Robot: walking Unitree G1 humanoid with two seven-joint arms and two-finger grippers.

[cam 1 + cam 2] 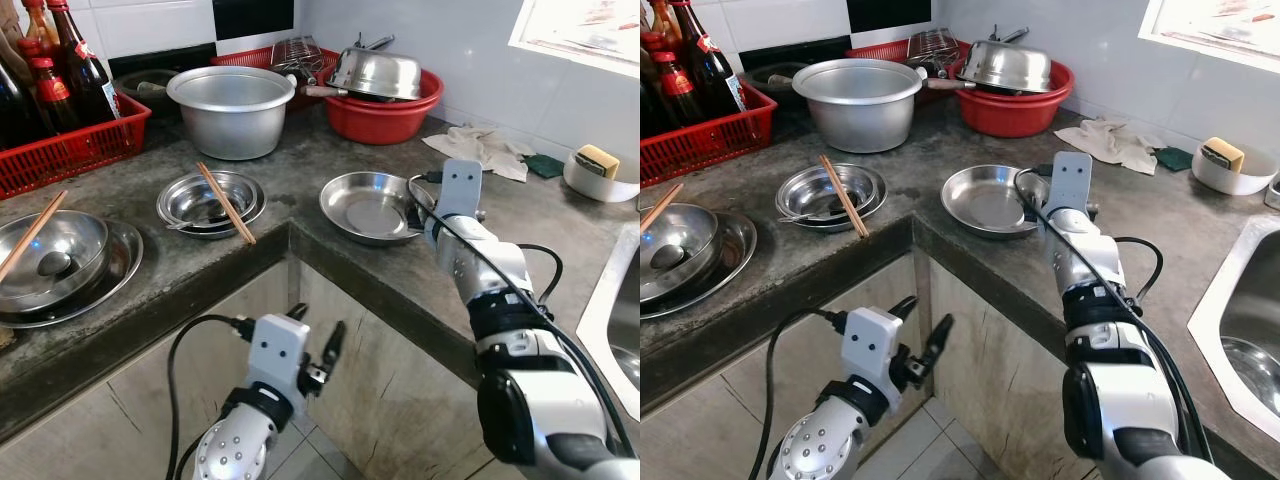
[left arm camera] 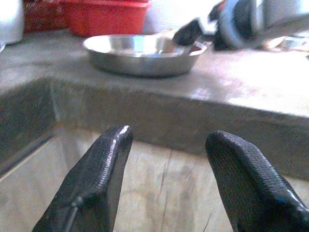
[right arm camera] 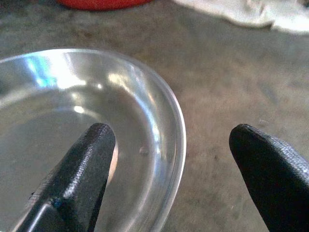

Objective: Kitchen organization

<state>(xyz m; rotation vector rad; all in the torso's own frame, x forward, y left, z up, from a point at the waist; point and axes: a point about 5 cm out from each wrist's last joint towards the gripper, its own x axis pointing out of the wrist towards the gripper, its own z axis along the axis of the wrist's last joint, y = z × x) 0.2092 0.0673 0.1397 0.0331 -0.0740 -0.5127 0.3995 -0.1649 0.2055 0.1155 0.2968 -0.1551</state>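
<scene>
Step in hand, by judgement: taking up the steel plate [image 1: 368, 206], which lies on the counter [image 1: 300, 170] near its corner edge, right of the bowl with chopsticks [image 1: 225, 201].

The right gripper [image 3: 169, 159] is at the plate's right rim, fingers spread, one finger [image 3: 82, 169] over the plate's inside and the other outside, the rim between them.

The left gripper [image 1: 318, 352] hangs below the counter edge, fingers spread, holding nothing.

Next move calls for: lowering over the rim, then pinching it without pushing the plate off the edge.

Writing: bottles [image 1: 60, 70] far left carry red labels; no text is legible.
</scene>
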